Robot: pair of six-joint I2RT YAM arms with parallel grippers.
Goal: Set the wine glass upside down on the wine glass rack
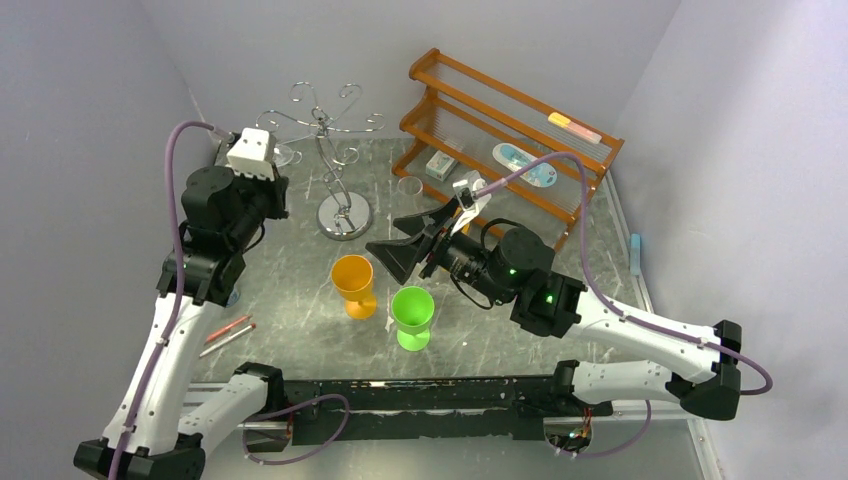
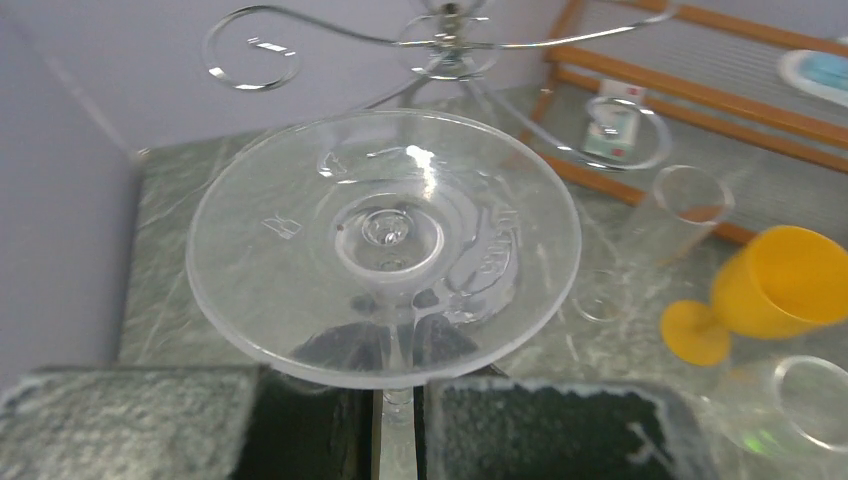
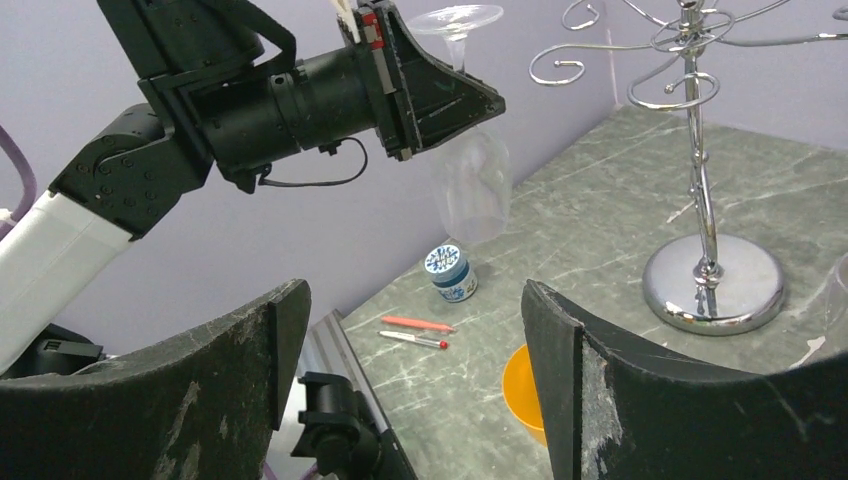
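Observation:
My left gripper (image 2: 400, 400) is shut on the stem of a clear wine glass (image 2: 385, 240). It holds the glass upside down in the air, foot up and bowl hanging down, as the right wrist view (image 3: 475, 185) shows. The wine glass rack (image 1: 335, 130), a silver wire stand with scroll arms and a round mirrored base, stands just right of the glass and apart from it. The rack's scroll arms (image 2: 450, 45) lie beyond the glass foot. In the top view the left gripper (image 1: 268, 172) is at the rack's left. My right gripper (image 1: 395, 255) is open and empty, facing the rack (image 3: 700, 150).
An orange goblet (image 1: 353, 283) and a green goblet (image 1: 412, 315) stand mid-table. A brown wooden two-tier shelf (image 1: 510, 130) with small items is at the back right. A clear tumbler (image 1: 408, 187) stands before it. Two pens (image 1: 225, 335) and a small blue jar (image 3: 450, 272) lie at the left.

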